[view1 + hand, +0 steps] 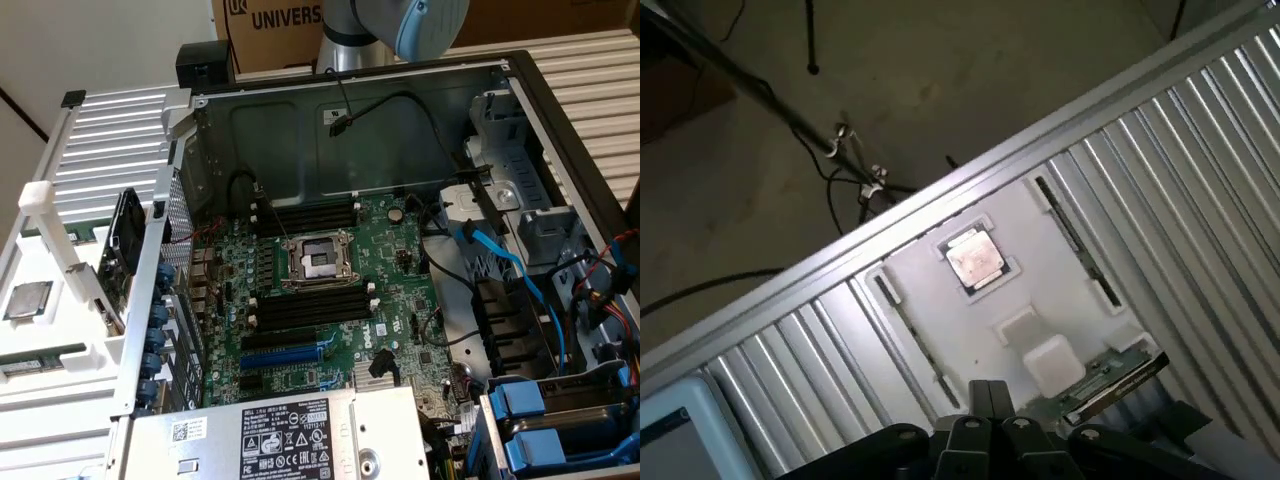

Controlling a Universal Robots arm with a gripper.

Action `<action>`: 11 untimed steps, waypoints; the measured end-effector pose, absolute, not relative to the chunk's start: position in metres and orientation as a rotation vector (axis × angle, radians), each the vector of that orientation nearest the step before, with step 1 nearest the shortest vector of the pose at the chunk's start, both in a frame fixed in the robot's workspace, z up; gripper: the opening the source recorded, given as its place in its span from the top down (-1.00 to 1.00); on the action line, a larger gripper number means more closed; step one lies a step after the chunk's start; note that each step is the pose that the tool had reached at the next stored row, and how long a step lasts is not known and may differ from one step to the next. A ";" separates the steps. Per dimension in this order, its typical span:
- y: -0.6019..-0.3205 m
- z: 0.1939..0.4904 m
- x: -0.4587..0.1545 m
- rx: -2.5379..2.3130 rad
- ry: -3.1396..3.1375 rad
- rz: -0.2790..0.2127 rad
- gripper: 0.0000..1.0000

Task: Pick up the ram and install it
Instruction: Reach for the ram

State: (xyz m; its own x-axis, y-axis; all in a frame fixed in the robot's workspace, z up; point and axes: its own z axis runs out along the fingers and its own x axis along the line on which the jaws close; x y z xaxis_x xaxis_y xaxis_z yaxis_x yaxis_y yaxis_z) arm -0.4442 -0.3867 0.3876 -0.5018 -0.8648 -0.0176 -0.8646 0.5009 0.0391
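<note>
The fingers [987,398] are pressed together, gripping nothing, above the white tray [1040,250].

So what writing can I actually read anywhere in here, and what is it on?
"UNIVERS" - on the cardboard box; the robot arm cuts off the rest.
The black label on the power supply: print too small to read.
The white sticker on the computer case: too small to read.
The label on the ram: too blurred to read.
</note>
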 end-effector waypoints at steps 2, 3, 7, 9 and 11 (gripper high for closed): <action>-0.387 0.388 -0.444 1.663 -2.658 -0.067 0.79; -0.387 0.388 -0.444 1.688 -2.642 -0.066 0.79; -0.387 0.388 -0.444 1.781 -2.578 -0.066 0.79; -0.387 0.388 -0.444 1.828 -2.543 -0.066 0.79; -0.387 0.388 -0.444 1.849 -2.527 -0.066 0.79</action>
State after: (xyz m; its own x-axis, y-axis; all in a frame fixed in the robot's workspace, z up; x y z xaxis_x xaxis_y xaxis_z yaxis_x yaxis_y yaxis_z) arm -0.4442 -0.3867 0.3875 -0.3030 -0.9528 -0.0175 -0.9524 0.3021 0.0396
